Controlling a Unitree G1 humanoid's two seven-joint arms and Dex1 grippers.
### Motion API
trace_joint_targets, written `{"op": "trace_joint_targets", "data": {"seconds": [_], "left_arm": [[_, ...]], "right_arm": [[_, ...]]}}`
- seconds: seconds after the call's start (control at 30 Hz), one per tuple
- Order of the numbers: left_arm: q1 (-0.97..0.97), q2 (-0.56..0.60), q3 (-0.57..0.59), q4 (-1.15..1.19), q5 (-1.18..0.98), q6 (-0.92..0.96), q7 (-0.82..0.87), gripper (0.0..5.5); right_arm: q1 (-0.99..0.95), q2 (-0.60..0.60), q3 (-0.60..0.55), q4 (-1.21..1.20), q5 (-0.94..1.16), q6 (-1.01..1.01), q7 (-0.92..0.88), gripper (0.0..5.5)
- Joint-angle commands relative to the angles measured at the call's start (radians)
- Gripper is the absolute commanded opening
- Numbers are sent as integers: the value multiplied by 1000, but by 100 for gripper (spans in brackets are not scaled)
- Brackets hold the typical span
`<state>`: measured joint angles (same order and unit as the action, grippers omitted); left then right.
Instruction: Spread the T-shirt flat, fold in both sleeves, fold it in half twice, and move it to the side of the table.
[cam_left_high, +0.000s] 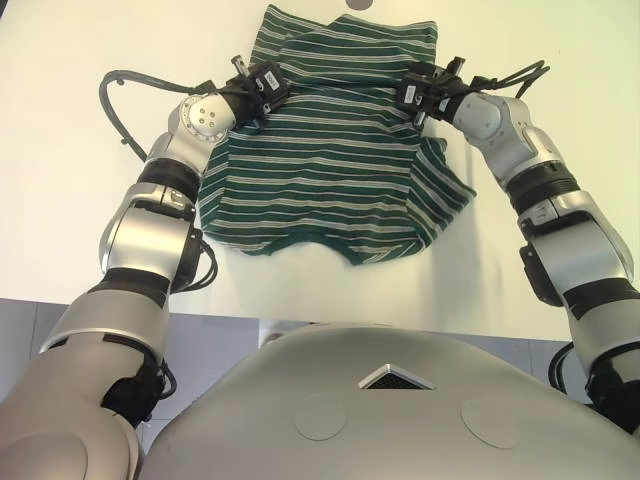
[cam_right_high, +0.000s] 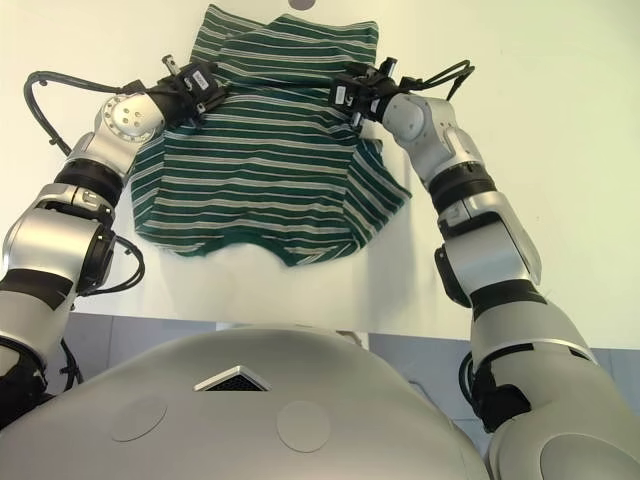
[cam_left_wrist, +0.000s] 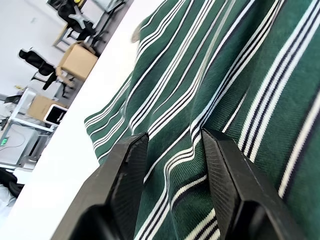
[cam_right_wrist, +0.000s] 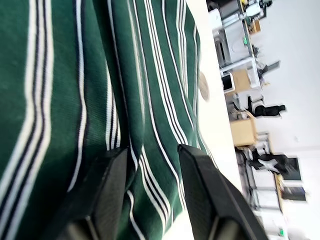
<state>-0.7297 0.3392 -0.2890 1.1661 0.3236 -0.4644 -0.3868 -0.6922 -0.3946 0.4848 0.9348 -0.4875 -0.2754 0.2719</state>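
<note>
The green striped T-shirt (cam_left_high: 330, 170) is laid on the white tabletop (cam_left_high: 80, 200), with a layer doubled over at its far end. The left gripper (cam_left_wrist: 174, 145) is set at the shirt's left edge and the right gripper (cam_right_wrist: 152, 155) at its right edge. Both are held spread, with striped cloth seen between the fingers.

Cardboard box (cam_left_wrist: 77, 60): far ahead of the left claw (cam_left_wrist: 174, 136), in the room behind.
Black office chair (cam_left_wrist: 34, 59): just beside that box, equally far from the claw.
Round brown mark (cam_right_wrist: 204, 86): ahead of the right claw (cam_right_wrist: 152, 150), fairly near it.
Second cardboard box (cam_right_wrist: 243, 131): far beyond the right claw, next to a black chair (cam_right_wrist: 266, 109).
</note>
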Motion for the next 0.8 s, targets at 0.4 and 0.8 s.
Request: {"op": "trace_joint_targets", "data": {"seconds": [0.4, 0.8], "left_arm": [[144, 14, 352, -413, -496, 146, -339, 193], [411, 118, 465, -935, -613, 442, -289, 193]], "right_arm": [[-2, -10, -301, -185, 357, -121, 51, 184], [574, -409, -196, -1120, 691, 386, 757, 184]]}}
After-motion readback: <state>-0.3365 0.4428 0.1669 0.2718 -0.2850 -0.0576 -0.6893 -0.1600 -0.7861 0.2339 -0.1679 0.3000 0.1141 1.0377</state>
